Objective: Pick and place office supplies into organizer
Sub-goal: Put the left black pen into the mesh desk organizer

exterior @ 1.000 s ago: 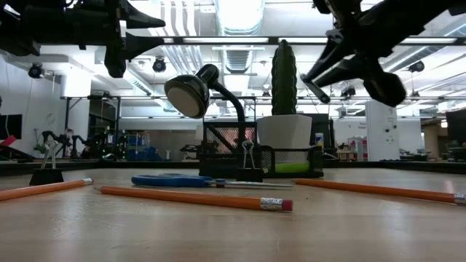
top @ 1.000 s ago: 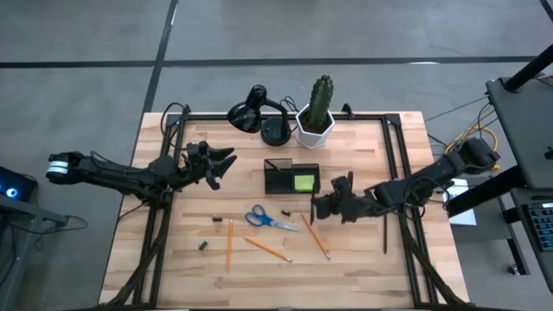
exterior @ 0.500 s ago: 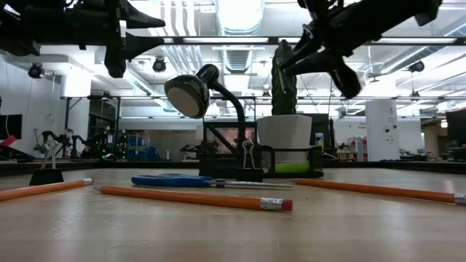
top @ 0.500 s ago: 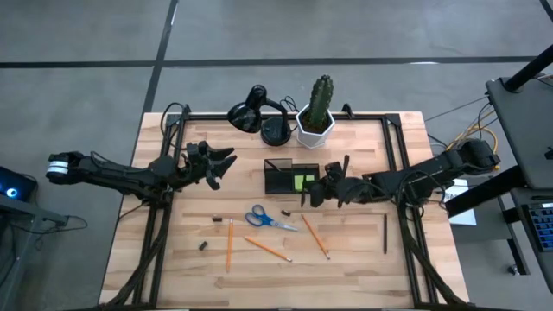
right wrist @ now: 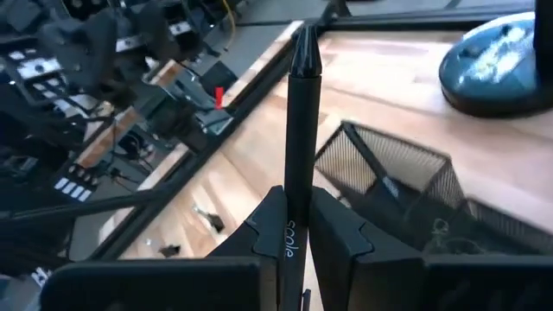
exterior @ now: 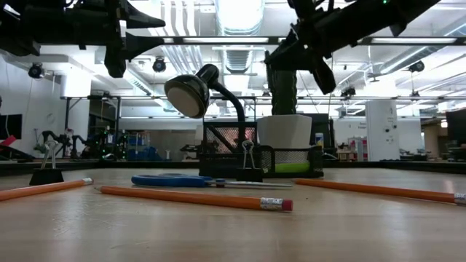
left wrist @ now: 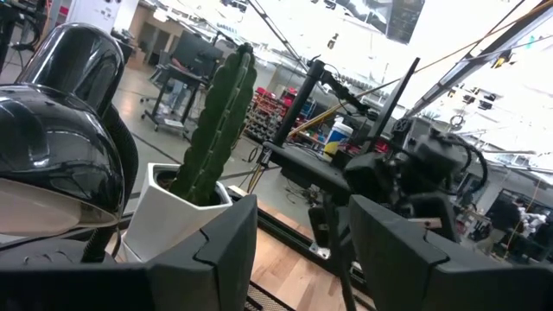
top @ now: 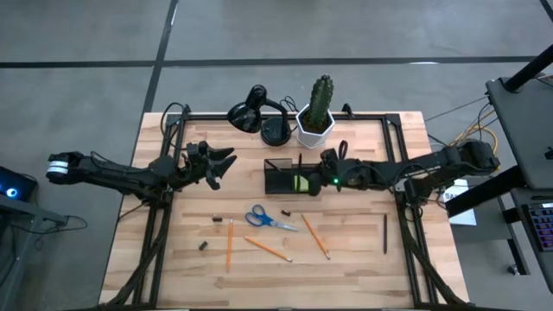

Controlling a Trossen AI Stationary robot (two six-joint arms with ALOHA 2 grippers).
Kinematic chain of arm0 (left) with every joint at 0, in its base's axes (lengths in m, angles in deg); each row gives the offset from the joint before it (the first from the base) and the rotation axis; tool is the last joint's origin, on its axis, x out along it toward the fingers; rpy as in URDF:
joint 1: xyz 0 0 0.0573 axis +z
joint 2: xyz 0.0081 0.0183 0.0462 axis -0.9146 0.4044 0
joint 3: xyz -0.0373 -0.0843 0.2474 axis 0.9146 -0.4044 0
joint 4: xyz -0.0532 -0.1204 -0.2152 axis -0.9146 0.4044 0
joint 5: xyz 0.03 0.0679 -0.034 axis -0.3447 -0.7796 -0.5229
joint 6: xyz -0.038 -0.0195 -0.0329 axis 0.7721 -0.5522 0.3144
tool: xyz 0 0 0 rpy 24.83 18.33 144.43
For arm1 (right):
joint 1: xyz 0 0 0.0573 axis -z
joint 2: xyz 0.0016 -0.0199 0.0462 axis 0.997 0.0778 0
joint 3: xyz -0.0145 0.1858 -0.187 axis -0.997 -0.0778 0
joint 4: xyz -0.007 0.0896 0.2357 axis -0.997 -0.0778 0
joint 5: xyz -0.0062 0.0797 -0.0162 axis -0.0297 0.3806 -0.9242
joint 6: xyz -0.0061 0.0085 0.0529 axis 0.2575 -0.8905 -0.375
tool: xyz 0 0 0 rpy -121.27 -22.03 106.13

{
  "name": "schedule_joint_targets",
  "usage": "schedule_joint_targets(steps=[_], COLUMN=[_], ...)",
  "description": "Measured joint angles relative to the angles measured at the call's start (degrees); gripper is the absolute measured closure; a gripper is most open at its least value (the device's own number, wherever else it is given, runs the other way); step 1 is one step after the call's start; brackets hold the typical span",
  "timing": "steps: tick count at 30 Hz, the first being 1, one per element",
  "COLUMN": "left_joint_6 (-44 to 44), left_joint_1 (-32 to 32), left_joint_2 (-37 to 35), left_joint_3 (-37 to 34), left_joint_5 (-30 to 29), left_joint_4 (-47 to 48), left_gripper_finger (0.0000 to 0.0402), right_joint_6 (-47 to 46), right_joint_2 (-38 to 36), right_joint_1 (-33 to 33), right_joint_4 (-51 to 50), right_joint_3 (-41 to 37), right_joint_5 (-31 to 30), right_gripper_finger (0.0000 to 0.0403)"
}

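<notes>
My right gripper [top: 325, 178] hovers just right of the black mesh organizer [top: 291, 177] and is shut on a thin dark pen [right wrist: 302, 112]. The lime-green sticky pad [top: 304, 182] lies inside the organizer. On the table rest the blue-handled scissors [top: 268, 218], three orange pencils [top: 229, 244] [top: 268, 249] [top: 314, 235], another dark pen [top: 384, 233] and small dark binder clips [top: 217, 220] [top: 203, 245]. My left gripper [top: 226, 160] waits open in the air at the table's left, far from all of these. My right gripper pinches the dark pen's barrel [right wrist: 298, 194] between its two fingers [right wrist: 341, 226]. The pen lies crosswise to the fingers and its tip [right wrist: 304, 47] reaches well past them, above the organizer [right wrist: 389, 177]. It comes from the table's right, and the pen is lifted clear.
A black desk lamp [top: 259, 112] and a cactus in a white pot [top: 318, 117] stand right behind the organizer at the far edge. A binder clip [exterior: 247, 164] stands in front of the organizer. Black rails run along the table's left and right sides.
My right gripper has carried the pen from above the table's near-middle toward the far edge and leftward, up to the organizer's right side, turning so that the pen points over the organizer. My left arm has kept still.
</notes>
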Motion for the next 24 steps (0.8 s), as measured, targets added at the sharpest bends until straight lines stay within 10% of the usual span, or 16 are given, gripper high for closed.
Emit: schedule_joint_targets(steps=[24], left_joint_6=[0.04], left_joint_1=[0.00], left_joint_2=[0.00], left_joint_3=[0.00], left_joint_5=[0.00], left_joint_4=[0.00], left_gripper_finger=[0.0233], right_joint_6=[24.30], right_joint_2=[0.38], right_joint_1=[6.75], right_joint_4=[-0.72], right_joint_3=[8.51], right_joint_5=[3.46], right_gripper_finger=[0.0376])
